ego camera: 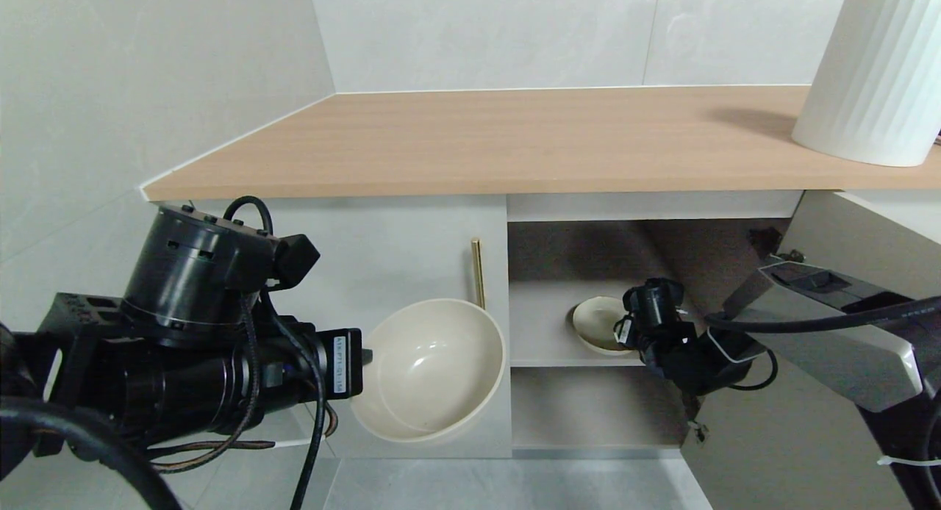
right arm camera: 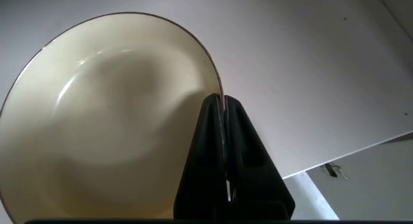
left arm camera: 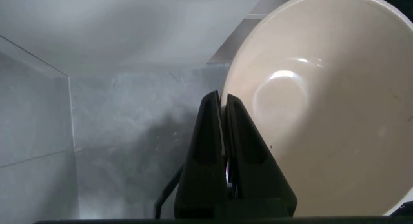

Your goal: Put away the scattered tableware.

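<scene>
**Two cream dishes gripped at an open cabinet**

A long wooden surface (ego camera: 514, 142) runs across the corner of a pale-walled room. Under it sits a grey cabinet (ego camera: 588, 414). Its left door (ego camera: 412, 253) is closed and its right door (ego camera: 838, 234) is swung wide open, which exposes a shelf (ego camera: 540, 333) inside. A tall white ribbed container (ego camera: 875, 69) stands on the surface at the far right.

The large cream bowl (ego camera: 430, 370) (left arm camera: 322, 114) hangs in the air in front of the closed left door, tipped on its side so that its hollow faces outward. The smaller cream dish (ego camera: 597, 322) (right arm camera: 110, 114) is inside the open compartment, over the left part of the shelf. It is not clear whether it rests on the shelf.

The left tool (ego camera: 365, 357) (left arm camera: 223, 98) is pinched nearly closed on the large bowl's rim, one finger inside and one outside. The right tool (ego camera: 625, 326) (right arm camera: 222, 100) is clamped the same way on the edge of the smaller dish.

A slim gold handle (ego camera: 476, 271) stands upright on the closed door, just above the large bowl.
</scene>
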Tool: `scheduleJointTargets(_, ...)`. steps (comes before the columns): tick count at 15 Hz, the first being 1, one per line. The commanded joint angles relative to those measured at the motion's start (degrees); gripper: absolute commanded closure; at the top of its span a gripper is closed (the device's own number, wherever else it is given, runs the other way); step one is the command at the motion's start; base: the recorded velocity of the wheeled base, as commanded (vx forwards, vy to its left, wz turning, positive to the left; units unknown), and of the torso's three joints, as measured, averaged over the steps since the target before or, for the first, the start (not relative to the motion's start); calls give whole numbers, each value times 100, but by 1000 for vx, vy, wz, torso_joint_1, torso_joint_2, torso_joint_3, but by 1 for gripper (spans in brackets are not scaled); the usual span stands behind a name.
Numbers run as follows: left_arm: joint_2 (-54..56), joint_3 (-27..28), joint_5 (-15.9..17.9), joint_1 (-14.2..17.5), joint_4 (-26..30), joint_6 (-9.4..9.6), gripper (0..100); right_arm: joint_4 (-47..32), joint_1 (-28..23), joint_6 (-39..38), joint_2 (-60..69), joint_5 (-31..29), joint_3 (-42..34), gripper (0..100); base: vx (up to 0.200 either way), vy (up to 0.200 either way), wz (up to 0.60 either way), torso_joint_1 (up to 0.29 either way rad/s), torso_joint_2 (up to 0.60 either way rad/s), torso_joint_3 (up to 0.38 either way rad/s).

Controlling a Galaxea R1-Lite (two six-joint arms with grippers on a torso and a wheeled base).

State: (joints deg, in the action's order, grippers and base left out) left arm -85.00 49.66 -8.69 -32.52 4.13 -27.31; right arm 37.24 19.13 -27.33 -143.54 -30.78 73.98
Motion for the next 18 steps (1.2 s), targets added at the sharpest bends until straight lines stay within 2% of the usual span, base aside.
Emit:
scheduleJointTargets(1, 1, -1, -1, 0, 0, -3, 100, 2, 3, 0, 2, -7, 2, 0, 0, 0, 0, 0, 0, 0)
scheduleJointTargets(7, -7, -1, -1, 0, 0, -3, 100, 11, 12, -9, 107, -60, -77, 0, 0, 0, 0, 0, 0, 0)
scheduleJointTargets(11, -51, -1, -1, 0, 9, -3, 100, 20, 364, 9, 1303, -51, -1044, 0, 0, 0, 0, 0, 0, 0)
scheduleJointTargets(12, -69, -1, -1, -8, 9, 6, 100, -15, 522, 35, 1786, 143, -1413, 0, 0, 0, 0, 0, 0, 0)
scheduleJointTargets(14, -122, -9, -1, -43, 0, 15, 100, -173, 794, 79, 2639, 916, -2020, 0, 0, 0, 0, 0, 0, 0)
scheduleJointTargets(15, -166, -53, -1, -149, 0, 15, 100, -692, 1102, 149, 3482, 1584, -2424, 0, 0, 0, 0, 0, 0, 0)
scheduleJointTargets(17, -271, -106, -19, -263, 0, 129, 100, -1562, 1506, 202, 4326, 1962, -2494, 0, 0, 0, 0, 0, 0, 0)
scheduleJointTargets(18, -341, -141, -54, -307, 0, 261, 100, -1887, 1717, 202, 4660, 2050, -2494, 0, 0, 0, 0, 0, 0, 0)
